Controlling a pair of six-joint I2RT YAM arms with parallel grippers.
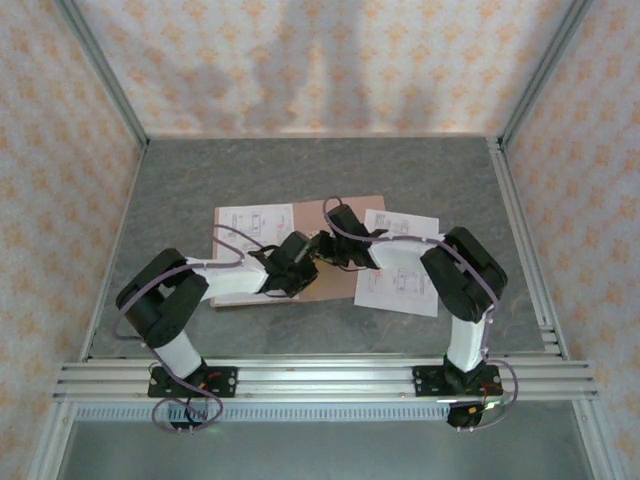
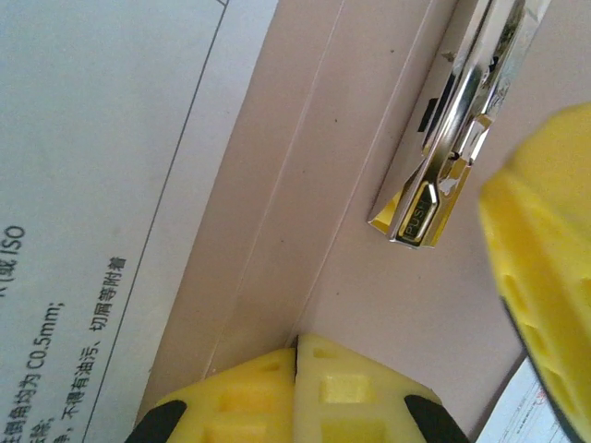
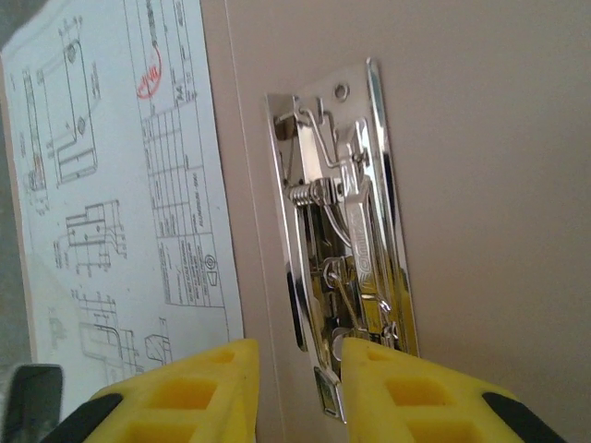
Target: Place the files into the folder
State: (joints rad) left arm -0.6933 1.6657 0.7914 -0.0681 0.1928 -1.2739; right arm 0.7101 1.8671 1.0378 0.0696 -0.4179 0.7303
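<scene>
The salmon folder [image 1: 312,210] lies open in the middle of the table, with a shiny metal clip [image 3: 343,231] on its inside next to the fold. One of the files [image 1: 252,222] rests on the folder's left half; it shows as printed text [image 2: 83,185] and as line drawings [image 3: 111,185]. A second sheet [image 1: 405,285] lies askew to the right, partly over the folder's right edge. My left gripper [image 2: 295,355] is shut, tips on the folder [image 2: 351,120] at the fold, nothing between them. My right gripper [image 3: 300,369] is open, straddling the lower end of the clip [image 2: 452,138].
The grey table [image 1: 300,165] is walled by patterned panels and metal posts. An aluminium rail [image 1: 320,375] runs along the near edge by the arm bases. The two grippers [image 1: 300,262] [image 1: 322,245] sit close together; the right one's yellow finger [image 2: 545,277] looms in the left wrist view.
</scene>
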